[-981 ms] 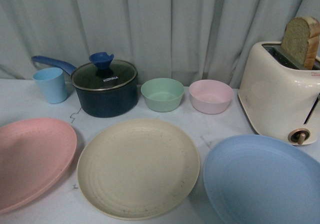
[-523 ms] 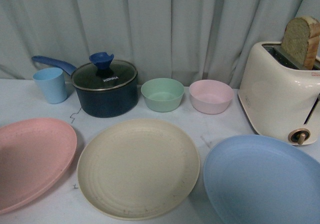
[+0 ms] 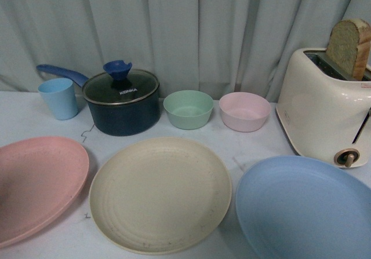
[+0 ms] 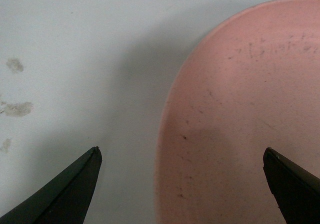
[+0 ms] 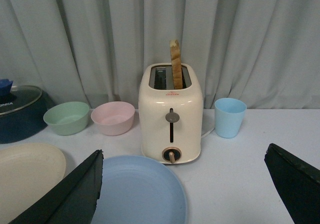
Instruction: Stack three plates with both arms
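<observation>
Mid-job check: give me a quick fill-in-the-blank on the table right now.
The left gripper hangs open over the edge of the ____ plate.
Between the pink plate and the blue plate lies the ____ plate.
A slice of ____ stands in the toaster.
The green bowl sits between the saucepan and the ____ bowl.
Missing words: pink, cream, bread, pink.

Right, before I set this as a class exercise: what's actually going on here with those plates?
Nothing is stacked yet. The pink plate, cream plate and blue plate lie side by side on the table, none on another. The left pincer is open over the pink plate's rim, one finger above the table, one above the plate. The right pincer is open too, near the blue plate, facing the toaster. Neither holds anything.
</observation>
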